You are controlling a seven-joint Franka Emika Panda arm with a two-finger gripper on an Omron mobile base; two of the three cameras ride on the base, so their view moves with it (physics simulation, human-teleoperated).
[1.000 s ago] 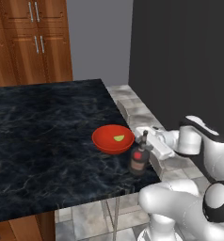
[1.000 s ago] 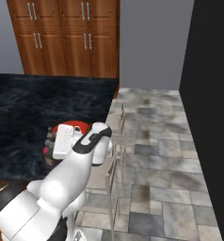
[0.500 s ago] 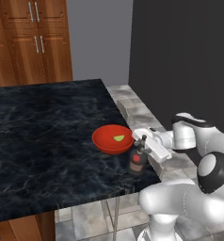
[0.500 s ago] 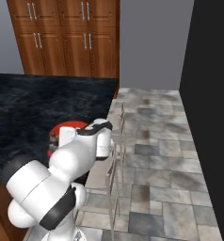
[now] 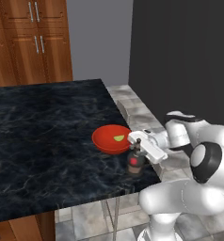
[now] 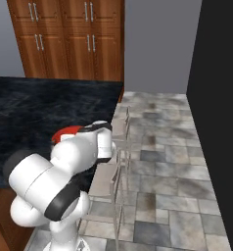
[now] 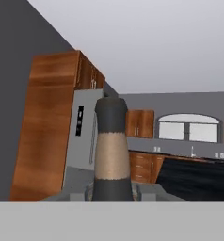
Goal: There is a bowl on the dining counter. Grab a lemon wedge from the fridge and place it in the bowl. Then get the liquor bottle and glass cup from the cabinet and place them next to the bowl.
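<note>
The red bowl (image 5: 108, 141) sits near the right end of the black dining counter (image 5: 43, 127), with the lemon wedge (image 5: 118, 138) lying inside it. Just in front and to the right of the bowl, the dark liquor bottle (image 5: 134, 163) stands upright close to the counter's corner. My gripper (image 5: 137, 149) is shut on its neck from the right. The hand view looks along that neck (image 7: 112, 155), with the grey fridge (image 7: 83, 141) far behind. In the right base view my arm hides most of the bowl (image 6: 65, 133). The glass cup is out of view.
Brown wooden cabinets (image 5: 36, 42) with grey bar handles stand behind the counter. To the counter's right lies a tiled floor (image 6: 162, 162), bounded by a dark wall (image 5: 180, 56). The bottle stands near the counter's front and right edges.
The arm's elbow and upper links have swung and risen higher beside the counter. The bottle and the gripper on it have barely shifted. The bowl and wedge are unmoved.
</note>
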